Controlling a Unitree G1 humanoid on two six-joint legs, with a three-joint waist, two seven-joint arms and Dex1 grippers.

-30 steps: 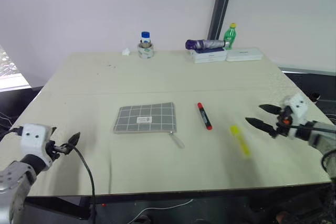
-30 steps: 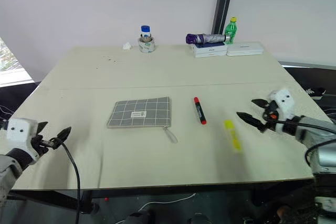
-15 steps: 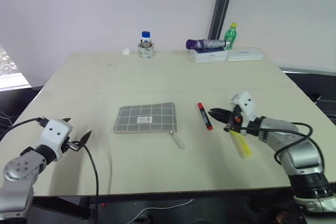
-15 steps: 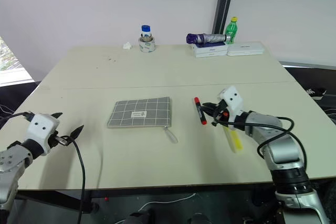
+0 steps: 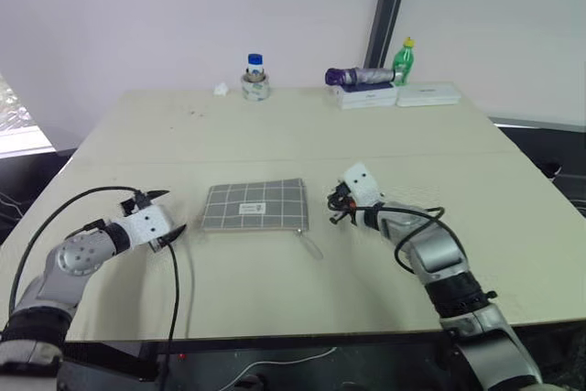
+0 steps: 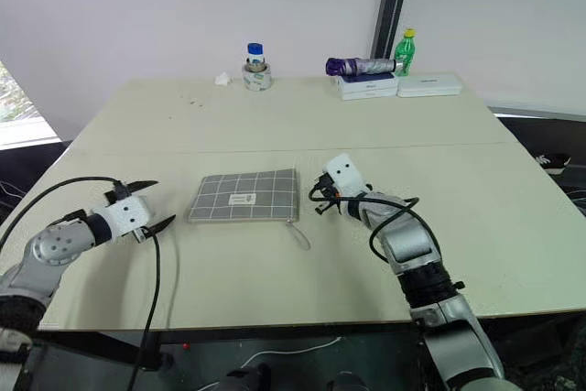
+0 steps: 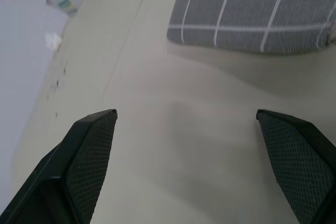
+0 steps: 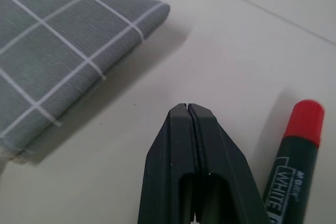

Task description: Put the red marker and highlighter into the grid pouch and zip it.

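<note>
The grid pouch point(image 5: 255, 206) lies flat mid-table, grey with white lines, its zipper pull point(image 5: 309, 244) trailing off the near right corner. My right gripper point(image 5: 334, 205) hovers low just right of the pouch, shut with nothing in it. The right wrist view has its closed tips point(image 8: 188, 108) between the pouch's corner point(image 8: 63, 51) and the red marker point(image 8: 295, 148), which lies on the table right beside them. My left gripper point(image 5: 173, 211) stands open just left of the pouch, its fingers point(image 7: 89, 145) wide apart with bare table between them. The highlighter is hidden under my right arm.
Along the table's far edge stand a blue-capped jar point(image 5: 254, 77), a purple folded umbrella point(image 5: 352, 76) on a white box, a green bottle point(image 5: 400, 59) and another white box point(image 5: 426, 94). Bare table point(image 5: 275, 135) lies between them and the pouch.
My right gripper swept left past the highlighter and over the marker to the pouch's right side, closing on nothing. My left gripper moved toward the pouch's left edge, rolled, and stayed open.
</note>
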